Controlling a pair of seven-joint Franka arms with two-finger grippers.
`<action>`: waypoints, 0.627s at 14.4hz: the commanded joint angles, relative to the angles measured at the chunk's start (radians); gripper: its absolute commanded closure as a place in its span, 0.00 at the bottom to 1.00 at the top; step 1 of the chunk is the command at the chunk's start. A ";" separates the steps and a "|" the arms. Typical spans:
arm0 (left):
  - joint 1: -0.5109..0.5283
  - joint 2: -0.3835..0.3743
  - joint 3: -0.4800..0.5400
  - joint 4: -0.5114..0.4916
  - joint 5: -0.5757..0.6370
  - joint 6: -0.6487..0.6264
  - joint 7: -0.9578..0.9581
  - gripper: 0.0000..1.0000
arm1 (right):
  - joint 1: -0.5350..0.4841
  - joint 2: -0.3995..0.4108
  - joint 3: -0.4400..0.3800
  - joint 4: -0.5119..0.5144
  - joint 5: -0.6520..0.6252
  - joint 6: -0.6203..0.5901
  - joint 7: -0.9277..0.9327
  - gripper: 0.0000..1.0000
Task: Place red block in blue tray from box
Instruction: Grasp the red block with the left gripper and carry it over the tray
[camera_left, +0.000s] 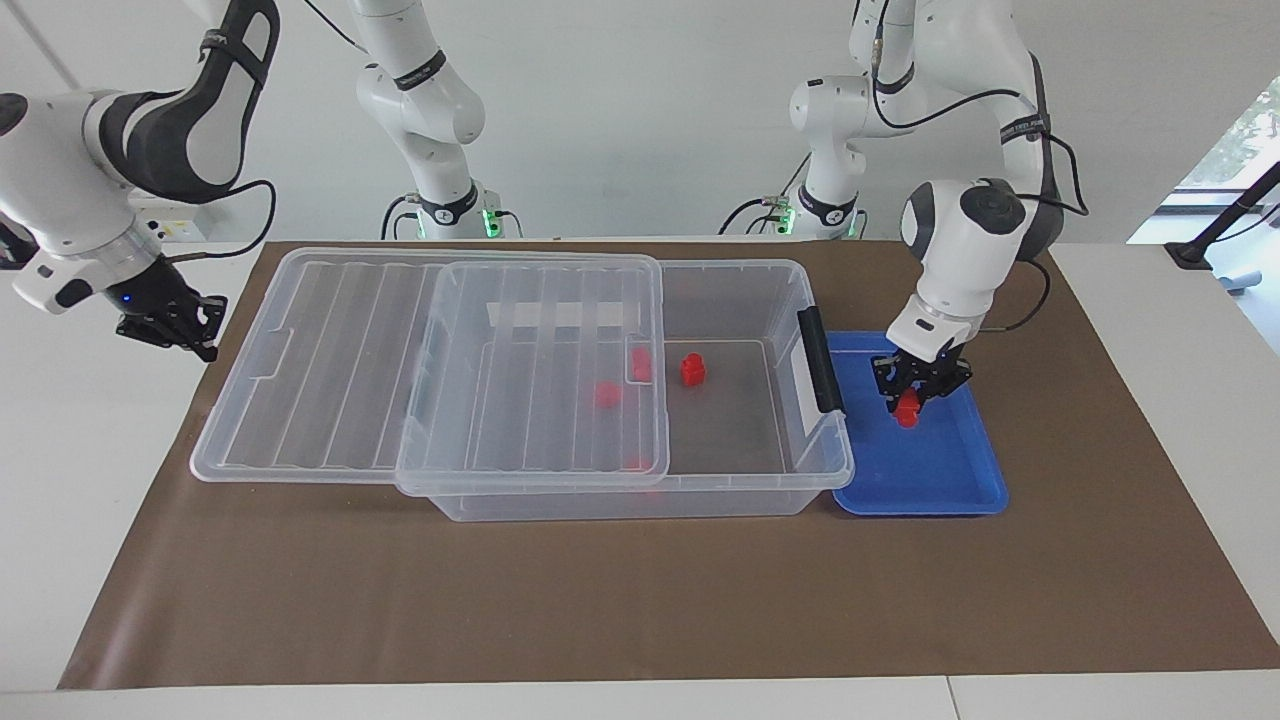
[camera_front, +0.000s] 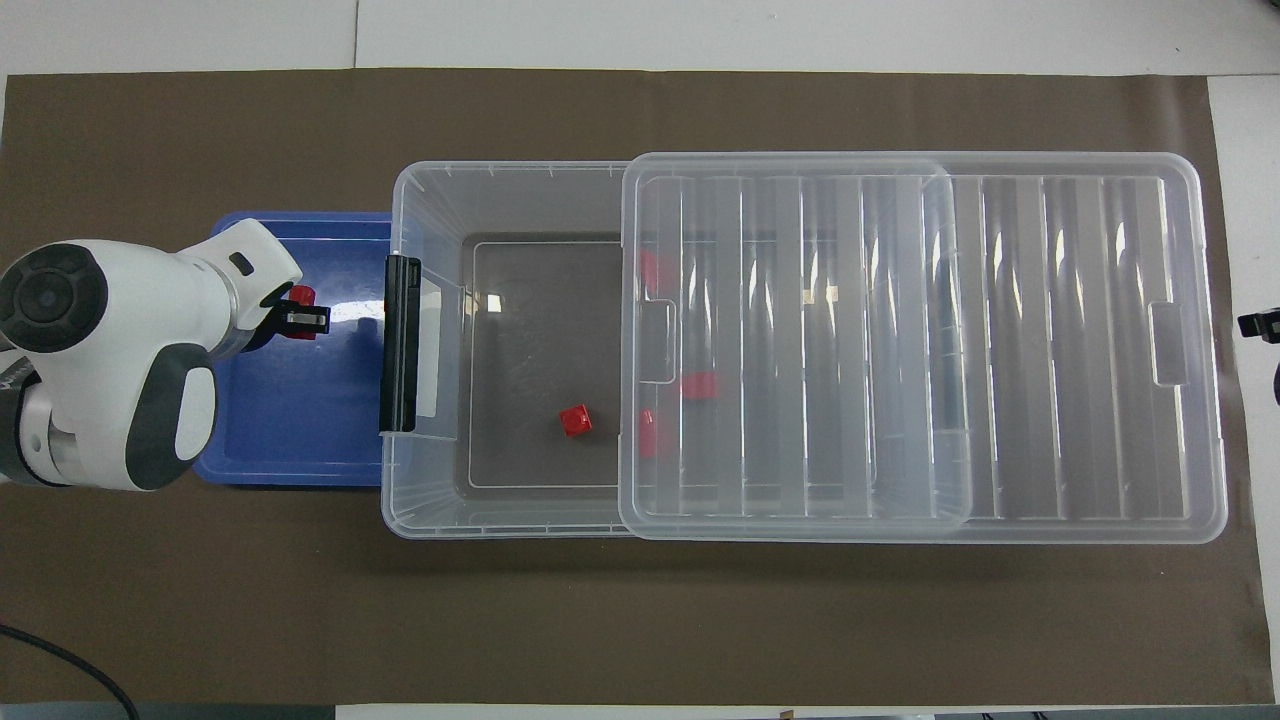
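Observation:
My left gripper (camera_left: 912, 398) is above the blue tray (camera_left: 940, 470), shut on a red block (camera_left: 907, 411) held clear of the tray's floor. In the overhead view the same gripper (camera_front: 300, 312) and red block (camera_front: 303, 294) are over the blue tray (camera_front: 290, 430). The clear box (camera_left: 745, 285) lies beside the tray, with its lid (camera_left: 330, 370) slid toward the right arm's end. One red block (camera_left: 692, 369) lies on the uncovered floor; three more show dimly through the lid (camera_front: 1050, 350). My right gripper (camera_left: 170, 325) waits off the mat.
The box's black latch (camera_left: 822, 360) faces the tray, close to my left gripper. The box (camera_front: 430, 190) and its lid span the middle of the brown mat (camera_left: 640, 600). The uncovered block (camera_front: 575, 420) lies near the lid's edge.

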 joint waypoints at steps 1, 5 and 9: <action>0.033 0.035 -0.008 -0.009 -0.011 0.046 0.064 1.00 | 0.030 -0.009 0.009 -0.019 0.017 0.011 0.063 1.00; 0.054 0.078 -0.008 -0.010 -0.011 0.069 0.083 1.00 | 0.070 -0.011 0.009 -0.022 0.017 0.011 0.117 1.00; 0.053 0.078 -0.008 -0.012 -0.017 0.060 0.083 0.31 | 0.123 -0.014 0.012 -0.029 0.017 0.007 0.210 1.00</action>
